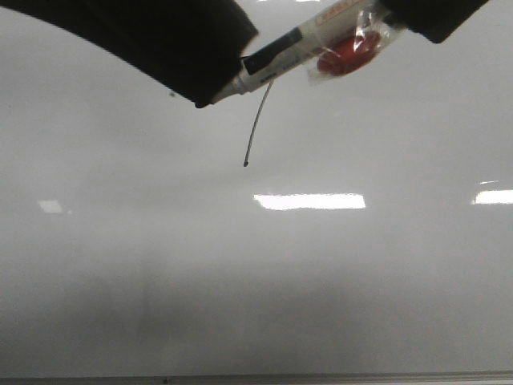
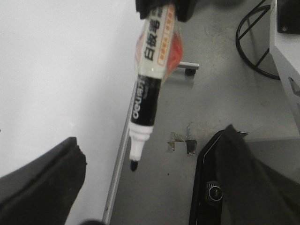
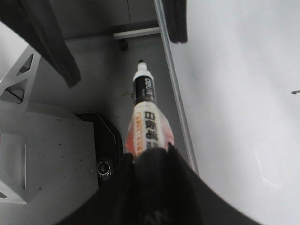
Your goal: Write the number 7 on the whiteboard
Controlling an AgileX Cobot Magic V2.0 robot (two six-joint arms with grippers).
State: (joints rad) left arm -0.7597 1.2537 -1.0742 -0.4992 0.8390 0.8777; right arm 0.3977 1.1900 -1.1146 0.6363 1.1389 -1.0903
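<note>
The whiteboard [image 1: 256,273] fills the front view. On it is a thin black curved downstroke of the number 7 [image 1: 255,128]; its top is hidden behind the marker. My right gripper [image 3: 152,157] is shut on a white-and-black marker [image 1: 280,52] with a red piece taped to it, and comes in from the upper right. The marker's tip [image 2: 133,165] points between the fingers of my open left gripper [image 2: 140,187], which holds nothing. One dark finger [image 1: 160,40] covers the board's upper left. I cannot tell whether the tip touches the board.
The board's thin metal edge strip [image 2: 121,154] borders grey floor. On the floor are a black device with a round knob [image 2: 212,192], a wheeled stand leg [image 2: 187,68], a black wire loop [image 2: 253,42] and a white frame [image 3: 18,140].
</note>
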